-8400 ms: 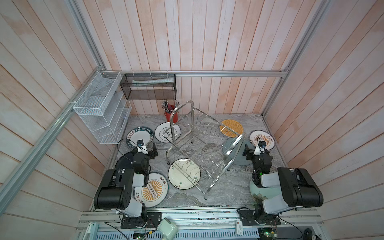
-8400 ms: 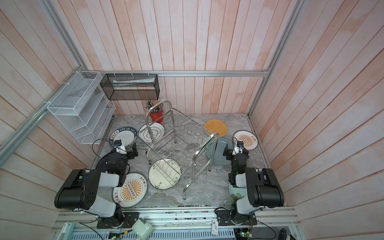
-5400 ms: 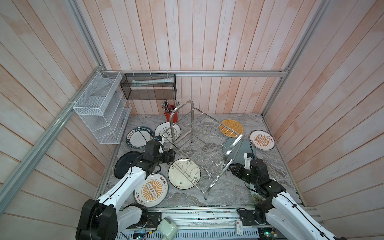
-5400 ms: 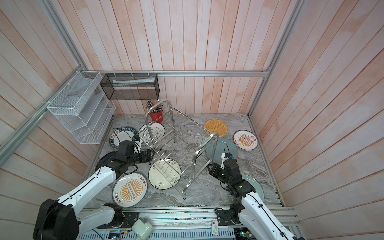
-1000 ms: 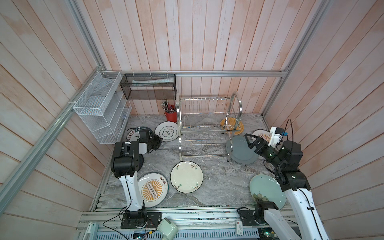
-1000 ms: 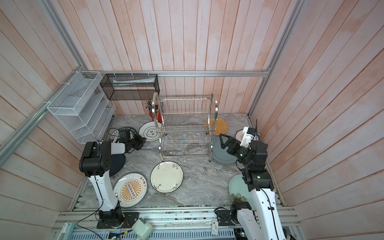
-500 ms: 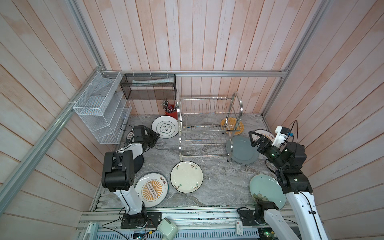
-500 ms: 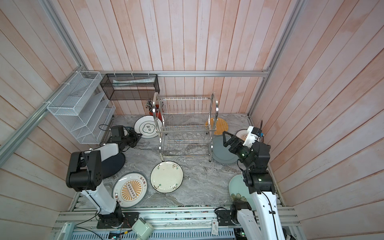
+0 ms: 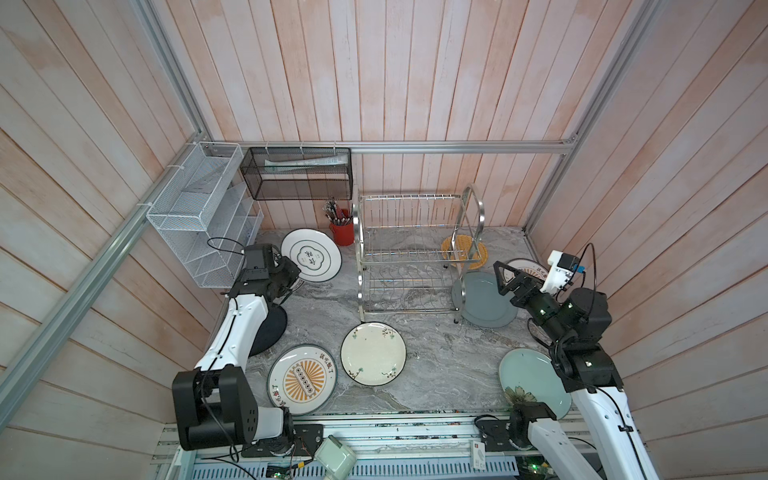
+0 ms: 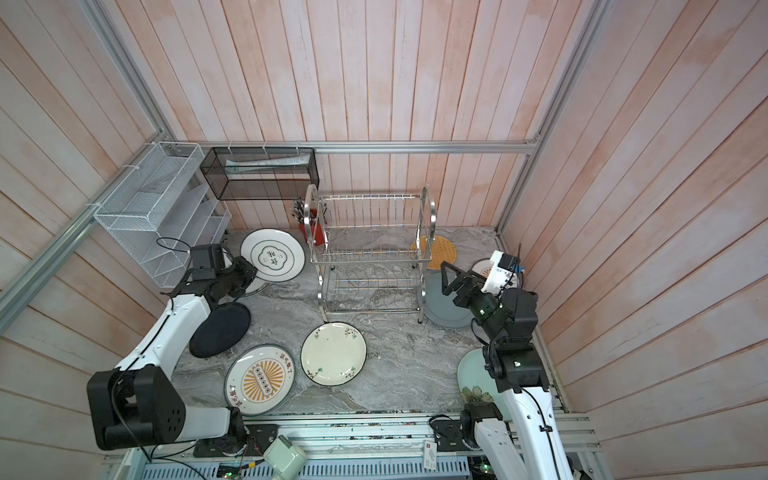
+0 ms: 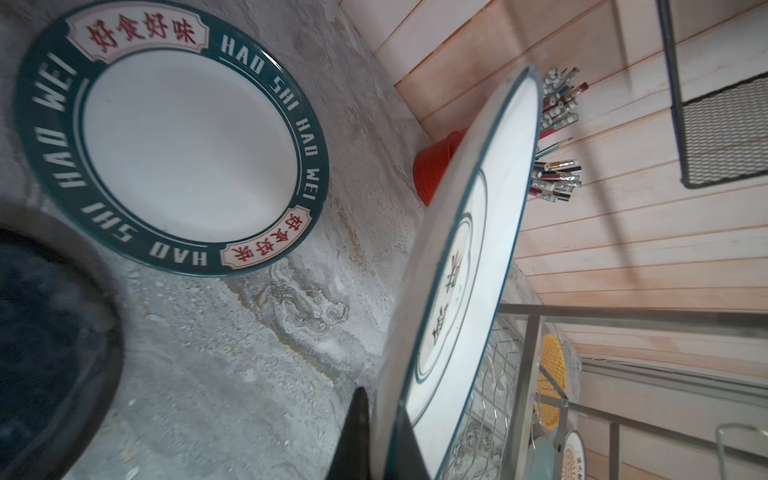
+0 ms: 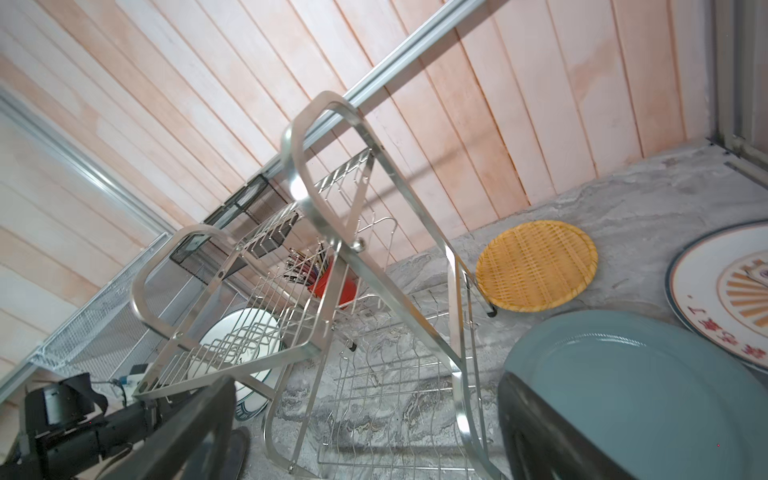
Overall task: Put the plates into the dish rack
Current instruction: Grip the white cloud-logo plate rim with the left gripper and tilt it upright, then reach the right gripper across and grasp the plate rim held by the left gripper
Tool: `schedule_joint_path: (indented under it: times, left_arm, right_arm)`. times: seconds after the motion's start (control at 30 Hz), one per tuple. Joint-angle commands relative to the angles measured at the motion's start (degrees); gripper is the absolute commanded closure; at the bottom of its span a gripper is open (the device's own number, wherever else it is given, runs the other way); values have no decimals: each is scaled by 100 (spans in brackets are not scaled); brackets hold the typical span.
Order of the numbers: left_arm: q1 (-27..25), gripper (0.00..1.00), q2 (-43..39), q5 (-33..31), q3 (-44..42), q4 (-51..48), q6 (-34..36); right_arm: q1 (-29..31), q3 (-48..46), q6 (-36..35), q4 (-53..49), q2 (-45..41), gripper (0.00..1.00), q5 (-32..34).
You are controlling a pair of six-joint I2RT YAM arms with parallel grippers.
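Clamping the rim of the emblem plate [image 9: 311,261], the left end effector [image 9: 294,275] holds it tilted off the surface [image 9: 436,353] in both top views, left of the dish rack [image 9: 409,257] (upright, back middle). Meanwhile the right end effector [image 9: 508,279] gapes wide, gripping nothing, above the grey-blue plate [image 9: 486,305] by the rack's right end. Left wrist: fingers [image 11: 359,436] pinch that plate edge; lettered-rim plate [image 11: 172,137] lies flat. Right wrist: spread fingers [image 12: 540,428], dish rack [image 12: 332,291] ahead, nothing between.
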Motion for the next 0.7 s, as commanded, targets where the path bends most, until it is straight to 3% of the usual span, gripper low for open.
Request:
schedule_joint_path:
  times: [0.0, 0.17, 0.3, 0.53, 0.67]
  left_arm:
    - [21, 100, -634, -465, 297, -1081, 855]
    - [126, 100, -1371, -150, 372, -2033, 868]
    - [131, 100, -1710, -341, 539, -2746, 631]
    - [80, 100, -1535, -395, 1007, -4035, -313]
    - [-179, 100, -1774, -645, 1062, -4288, -814]
  right_arm:
    - [869, -188, -808, 711, -105, 2, 680]
    - [2335, -208, -1554, 1011, 158, 2, 1636]
    - [3242, -452, -1886, 1442, 361, 2, 2088]
    - [5340, -1044, -3207, 2563, 1096, 2, 3313]
    - [5903, -902, -3768, 2941, 1929, 2, 3147]
